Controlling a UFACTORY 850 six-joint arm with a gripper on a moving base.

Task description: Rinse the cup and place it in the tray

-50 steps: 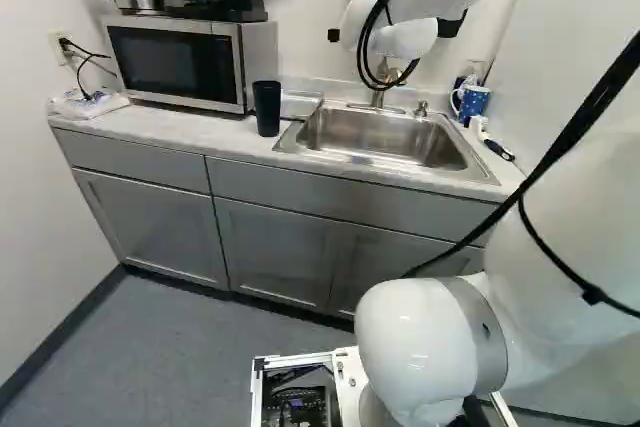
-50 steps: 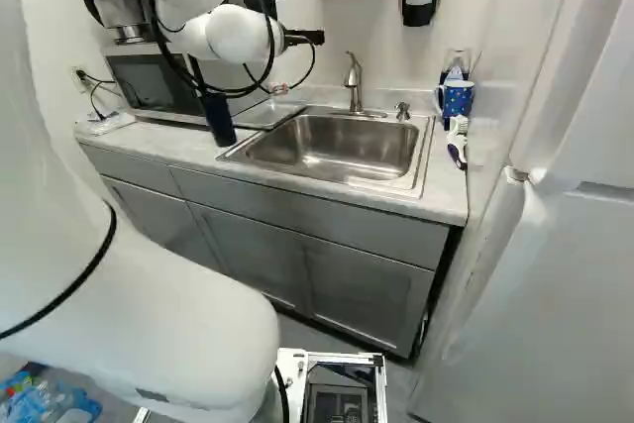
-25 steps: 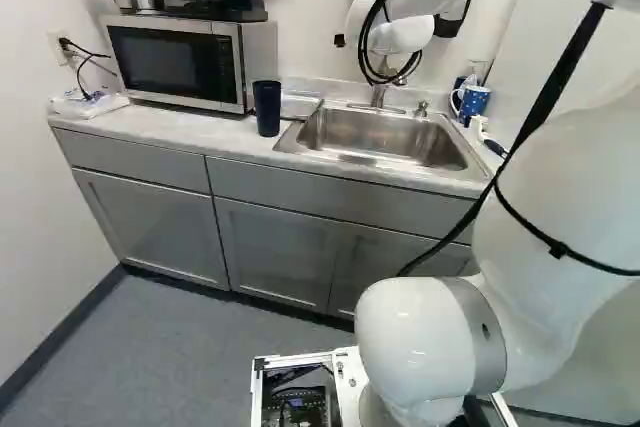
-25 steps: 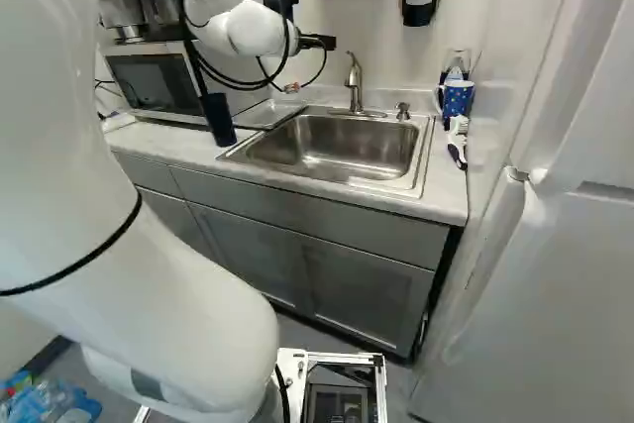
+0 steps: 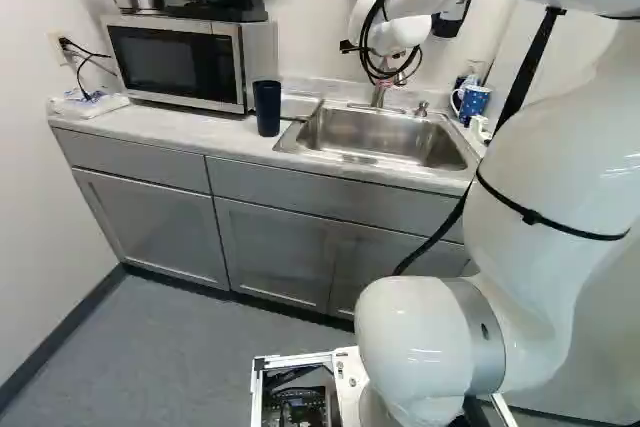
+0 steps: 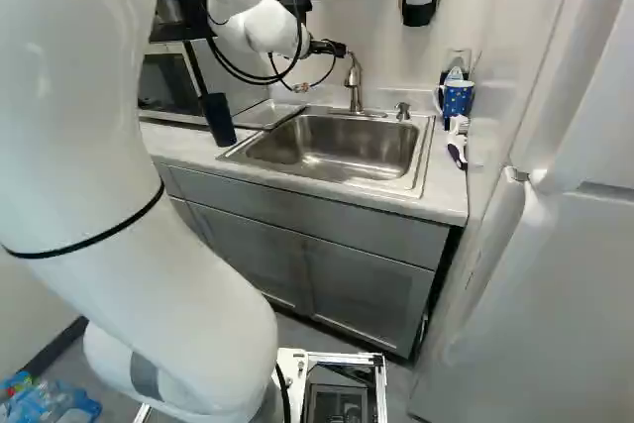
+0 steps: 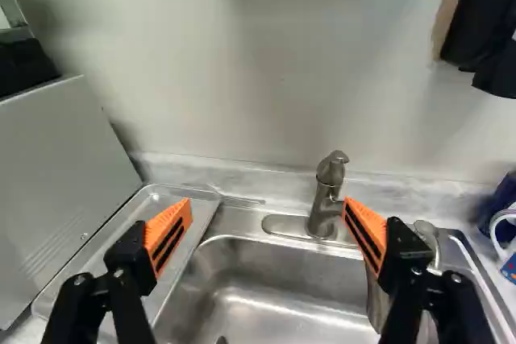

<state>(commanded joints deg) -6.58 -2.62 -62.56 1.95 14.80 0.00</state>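
Two orange pads (image 7: 168, 235) of mine stand wide apart with nothing between them — my black pincer (image 7: 268, 205) is released, up at the back of the stainless-steel sink (image 6: 327, 151), facing the brushed-metal faucet (image 7: 325, 199). The tall dark-blue cup (image 5: 267, 109) is upright on the pale marbled counter (image 5: 215, 132), beside the shallow clear tray (image 7: 133, 239) that lies between the microwave (image 5: 172, 62) and the sink. A blue mug with white dots (image 6: 458, 98) stands past the sink's other side; I take the tall one as mine to rinse.

I judge the rinse is only being set up: the cup is out of my grip, and I see no water falling. The faucet's lever seems my next business — a light nudge with one finger, squared up first, since a careless push could skid off the smooth metal. Then I'd fetch the cup.
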